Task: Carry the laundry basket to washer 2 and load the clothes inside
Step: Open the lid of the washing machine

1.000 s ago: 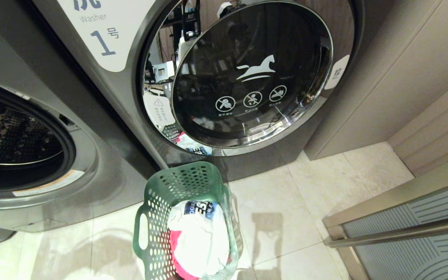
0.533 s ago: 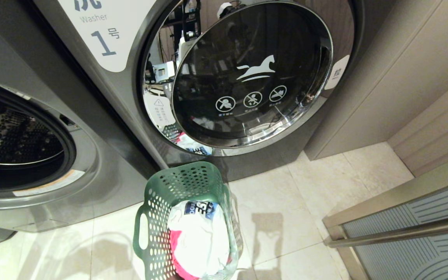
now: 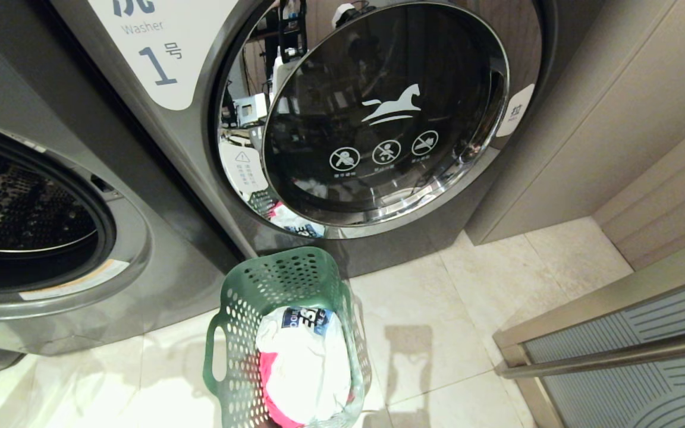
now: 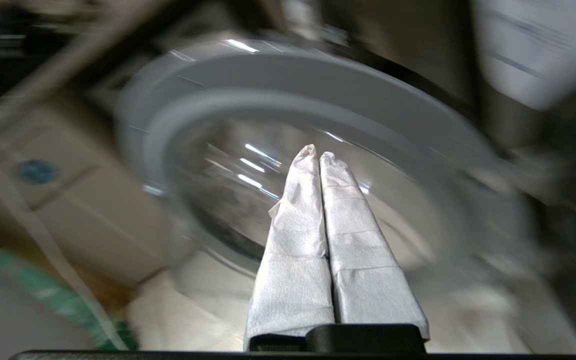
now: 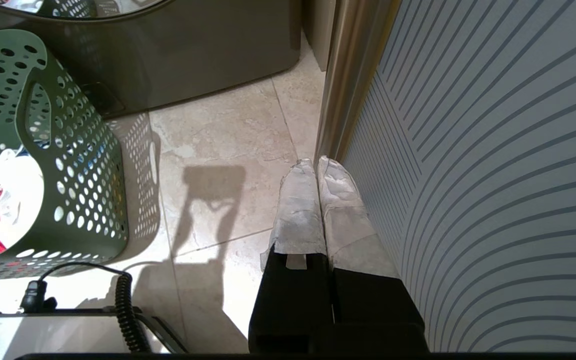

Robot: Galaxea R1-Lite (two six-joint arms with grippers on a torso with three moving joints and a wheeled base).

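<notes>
Fig.: green perforated plastic laundry basket [image 3: 286, 339] w/ white-pink clothes [image 3: 304, 368] sits lower centre on floor, long axis toward washers; I read L gripper [image 4: 316, 156] closed, empty, facing round glass washer door; R gripper [image 5: 316, 161] closed, nearer basket.

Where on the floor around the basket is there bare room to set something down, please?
Bare tiles lie between the basket, the number 1 washer and the striped door. A smaller bare patch lies between the basket and the open washer. It is tight where the basket's far end nears the number 1 washer.
</notes>
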